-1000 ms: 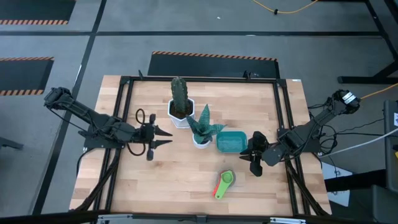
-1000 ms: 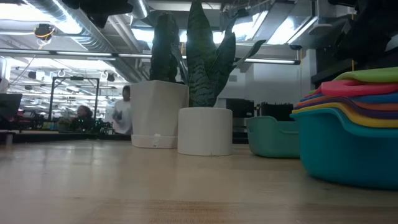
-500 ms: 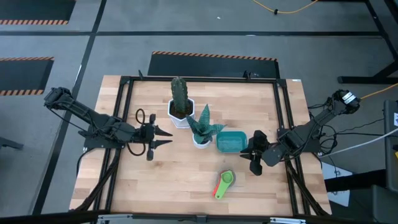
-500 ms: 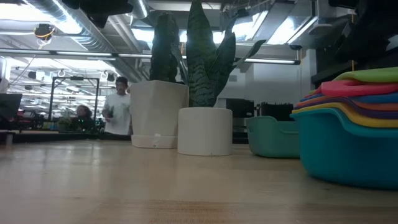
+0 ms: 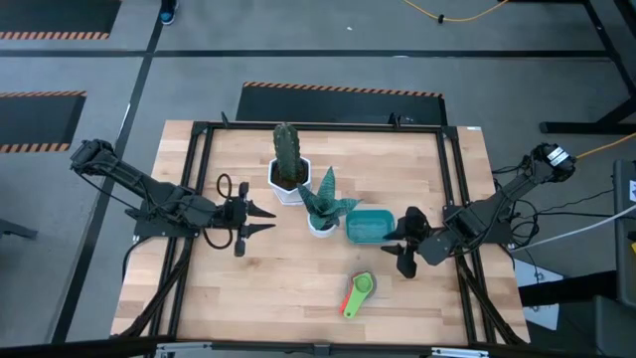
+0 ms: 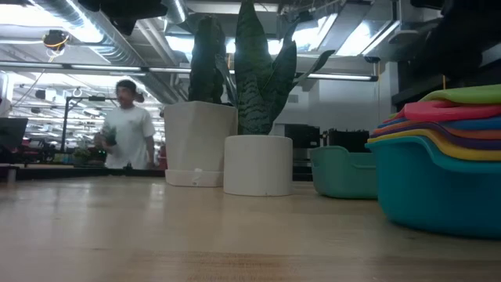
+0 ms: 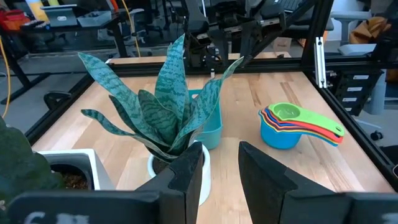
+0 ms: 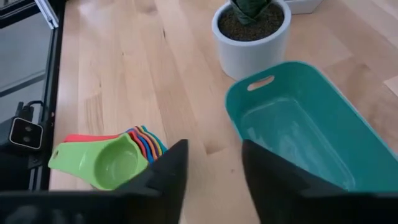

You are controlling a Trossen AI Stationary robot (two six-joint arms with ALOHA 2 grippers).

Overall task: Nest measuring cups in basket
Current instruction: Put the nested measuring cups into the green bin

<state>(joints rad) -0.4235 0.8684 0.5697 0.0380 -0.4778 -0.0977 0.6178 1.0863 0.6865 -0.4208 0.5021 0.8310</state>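
Measuring cups (image 5: 357, 292): already stacked, lying on table (image 5: 278, 288) near its front edge, apart from empty basket (image 5: 370, 227). Right gripper (image 5: 401, 247), fingers spread, has been shifted slightly since a second ago; approach judged underway. Left gripper (image 5: 260, 220) parked open beside cactus pot (image 5: 289, 177).

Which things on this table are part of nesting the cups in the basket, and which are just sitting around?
Part of the job:
- measuring cups, stacked on the table
- basket, empty
- right hand, open beside the basket

Just sitting around:
- cactus pot
- striped-leaf plant pot
- left hand, open, waiting left of the plants
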